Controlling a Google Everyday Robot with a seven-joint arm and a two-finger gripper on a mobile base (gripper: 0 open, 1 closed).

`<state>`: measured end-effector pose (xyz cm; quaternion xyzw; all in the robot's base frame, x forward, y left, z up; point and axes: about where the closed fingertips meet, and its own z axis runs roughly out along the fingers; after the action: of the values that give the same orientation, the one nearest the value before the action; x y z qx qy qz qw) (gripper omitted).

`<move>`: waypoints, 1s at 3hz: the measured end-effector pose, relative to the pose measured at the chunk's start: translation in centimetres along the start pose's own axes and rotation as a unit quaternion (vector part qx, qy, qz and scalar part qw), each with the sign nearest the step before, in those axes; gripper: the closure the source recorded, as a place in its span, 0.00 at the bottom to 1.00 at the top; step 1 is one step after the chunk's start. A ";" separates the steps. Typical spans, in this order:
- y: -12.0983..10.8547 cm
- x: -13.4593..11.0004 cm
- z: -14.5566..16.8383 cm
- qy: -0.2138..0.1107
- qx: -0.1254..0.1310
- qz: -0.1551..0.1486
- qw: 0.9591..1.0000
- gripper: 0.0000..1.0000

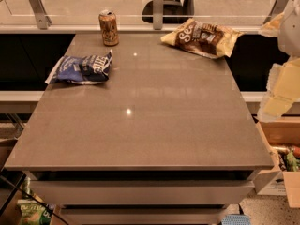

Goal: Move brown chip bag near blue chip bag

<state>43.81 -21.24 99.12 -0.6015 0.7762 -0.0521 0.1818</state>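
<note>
Brown chip bag (202, 37) lies flat at the far right corner of the counter (140, 125), well apart from the blue chip bag (82, 68), which sits crumpled near the left edge. A copper-coloured can (108, 28) stands upright at the far edge between them, nearer the blue one. My end effector (281, 90) hangs beyond the counter's right side, touching neither bag; it is released.
</note>
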 end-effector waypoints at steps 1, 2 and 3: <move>-0.4 -0.4 -0.2 0.000 0.006 -0.002 1.000 0.00; -1.9 -1.1 0.3 -0.004 0.026 -0.004 1.000 0.00; -4.6 -2.2 1.5 0.005 0.065 0.000 0.998 0.00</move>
<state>49.02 -20.17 99.58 -0.5882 0.7720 -0.1052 0.2167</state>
